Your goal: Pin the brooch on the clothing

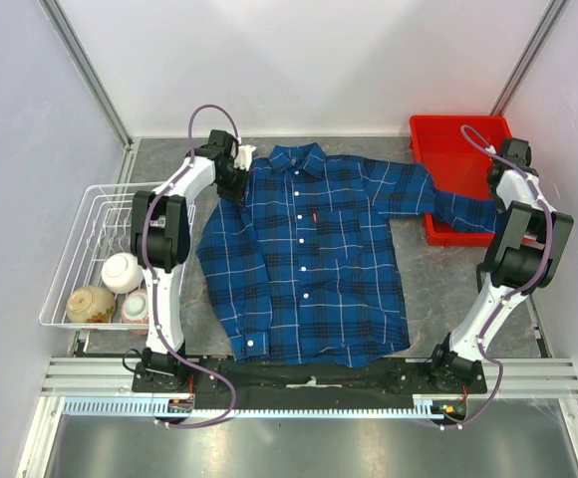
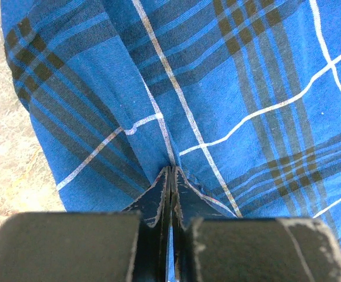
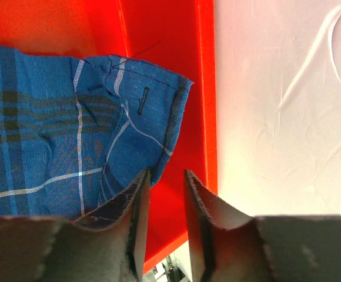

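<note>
The clothing (image 1: pixel 309 269), a blue-and-black plaid shirt, lies spread front-up on the table. Its left sleeve reaches into a red bin (image 1: pixel 458 139). My left gripper (image 1: pixel 234 179) is at the shirt's shoulder beside the collar. In the left wrist view the left gripper (image 2: pixel 171 170) is shut, pinching a raised fold of the plaid cloth (image 2: pixel 217 88). My right gripper (image 1: pixel 501 194) hovers at the sleeve's end over the bin. In the right wrist view the right gripper (image 3: pixel 166 176) is open, with the cuff (image 3: pixel 141 100) lying against its left finger and nothing between the jaws. The brooch is out of view.
A white wire basket (image 1: pixel 80 249) holding three bowls (image 1: pixel 122 271) stands left of the shirt. The red bin's wall (image 3: pixel 206 88) runs beside the right gripper, close to the right enclosure wall. White walls close in the back and both sides.
</note>
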Controlling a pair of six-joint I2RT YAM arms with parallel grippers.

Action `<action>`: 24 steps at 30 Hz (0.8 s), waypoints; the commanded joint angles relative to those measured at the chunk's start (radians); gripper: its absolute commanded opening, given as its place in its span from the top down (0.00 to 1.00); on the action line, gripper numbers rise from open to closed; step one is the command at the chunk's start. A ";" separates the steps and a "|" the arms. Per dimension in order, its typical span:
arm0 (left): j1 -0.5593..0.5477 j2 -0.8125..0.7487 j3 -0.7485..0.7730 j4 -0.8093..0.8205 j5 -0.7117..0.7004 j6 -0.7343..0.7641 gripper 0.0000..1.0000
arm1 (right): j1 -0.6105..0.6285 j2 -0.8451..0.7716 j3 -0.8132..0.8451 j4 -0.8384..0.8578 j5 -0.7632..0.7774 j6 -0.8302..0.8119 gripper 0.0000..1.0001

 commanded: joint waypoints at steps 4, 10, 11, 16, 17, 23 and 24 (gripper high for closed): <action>-0.014 -0.127 -0.051 0.101 0.112 0.050 0.83 | -0.001 -0.087 0.070 0.001 0.026 -0.044 0.53; -0.048 -0.157 -0.068 0.118 0.144 0.069 0.79 | -0.003 -0.067 0.103 -0.011 0.018 -0.089 0.53; -0.049 -0.157 -0.069 0.118 0.147 0.066 0.78 | -0.003 -0.063 0.109 -0.017 0.003 -0.089 0.53; -0.052 -0.160 -0.074 0.118 0.176 0.061 0.76 | -0.006 -0.027 0.130 -0.031 0.018 -0.118 0.53; -0.052 -0.161 -0.074 0.118 0.197 0.064 0.73 | -0.008 -0.024 0.133 -0.034 0.017 -0.118 0.53; -0.054 -0.187 -0.083 0.104 0.312 0.073 0.61 | -0.004 -0.071 0.222 -0.172 -0.159 -0.054 0.32; -0.055 -0.198 -0.098 0.101 0.334 0.075 0.58 | -0.001 -0.085 0.256 -0.195 -0.202 -0.046 0.27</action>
